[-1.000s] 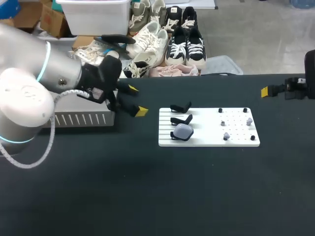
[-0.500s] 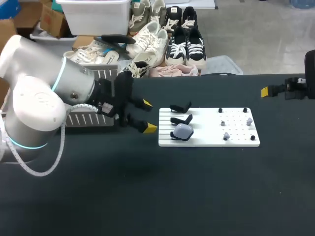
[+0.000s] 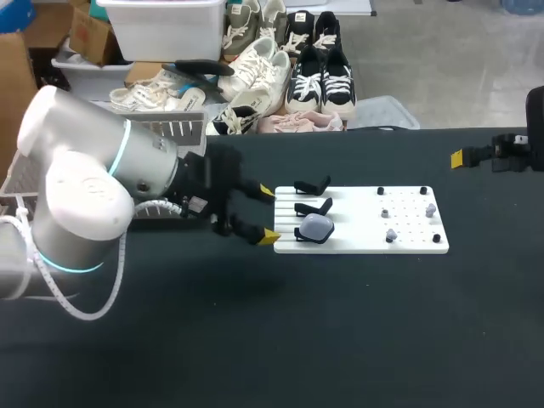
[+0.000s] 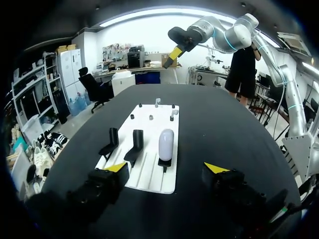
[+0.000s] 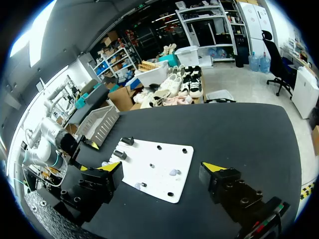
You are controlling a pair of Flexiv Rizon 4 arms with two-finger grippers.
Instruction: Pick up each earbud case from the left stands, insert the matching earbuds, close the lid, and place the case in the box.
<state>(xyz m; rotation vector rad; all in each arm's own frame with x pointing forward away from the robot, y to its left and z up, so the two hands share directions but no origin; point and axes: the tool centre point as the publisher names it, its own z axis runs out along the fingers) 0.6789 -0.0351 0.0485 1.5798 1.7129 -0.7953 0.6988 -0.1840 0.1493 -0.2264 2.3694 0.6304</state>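
Note:
A white board (image 3: 361, 223) lies mid-table with three black stands at its left end. The nearest stand holds a pale grey earbud case (image 3: 317, 226); the other two stands (image 3: 313, 185) are bare. Small earbuds (image 3: 430, 209) sit among black pegs on the board's right half. My left gripper (image 3: 269, 214) is open at the board's left edge, just short of the stands. In the left wrist view the case (image 4: 165, 144) stands ahead of my open left gripper (image 4: 165, 168). My right gripper (image 3: 466, 158) hangs at the table's far right edge, and the right wrist view shows this gripper (image 5: 162, 166) open and holding nothing.
A grey slatted box (image 3: 166, 129) stands at the table's back left, partly hidden behind my left arm (image 3: 93, 191). In the right wrist view the box (image 5: 99, 123) lies beyond the board (image 5: 157, 167). Bare dark tabletop lies in front of the board.
My left arm has swung right, carrying its open gripper from beside the box to the board's left edge. The right arm has not moved.

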